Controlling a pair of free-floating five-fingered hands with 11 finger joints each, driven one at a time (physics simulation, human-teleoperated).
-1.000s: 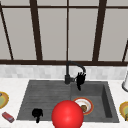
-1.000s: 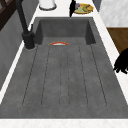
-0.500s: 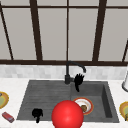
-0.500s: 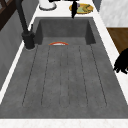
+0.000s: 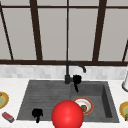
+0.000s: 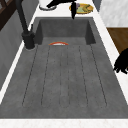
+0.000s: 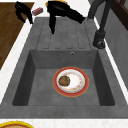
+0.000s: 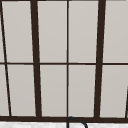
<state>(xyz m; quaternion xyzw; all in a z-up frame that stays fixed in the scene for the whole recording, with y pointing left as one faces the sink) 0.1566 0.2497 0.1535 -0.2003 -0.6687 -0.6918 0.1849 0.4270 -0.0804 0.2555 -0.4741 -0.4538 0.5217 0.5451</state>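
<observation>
Up by the tap (image 5: 68, 75), the right hand (image 5: 76, 80) hung in the air with one finger pointing straight down and held nothing. It was over the back of the sink (image 5: 50, 92), above the deep part. The left hand (image 5: 37, 113) hung near the front edge with loose fingers pointing down. A plate (image 7: 71, 81) with a brown lump of food (image 7: 64, 80) lay in the deep part of the sink. A red ball (image 5: 67, 114) sat in front.
</observation>
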